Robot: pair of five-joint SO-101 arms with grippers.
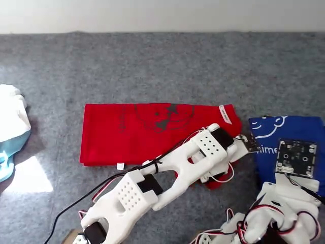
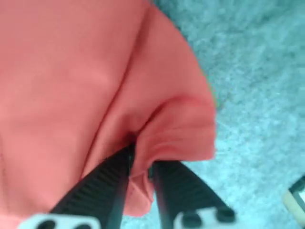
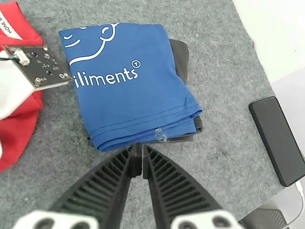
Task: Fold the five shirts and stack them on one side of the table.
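Observation:
A red shirt lies flat across the middle of the grey table, folded into a long band. My left gripper is shut on a bunched fold of the red shirt at its right near corner, where the cloth is lifted a little. A folded blue shirt with white print rests on a folded dark grey shirt at the table's right side. My right gripper is shut with nothing in it, just off the blue shirt's near edge.
White and teal cloth lies at the table's left edge. A black phone lies right of the blue stack. The left arm's camera board sits close to the blue shirt. Grey felt stretches behind the shirts.

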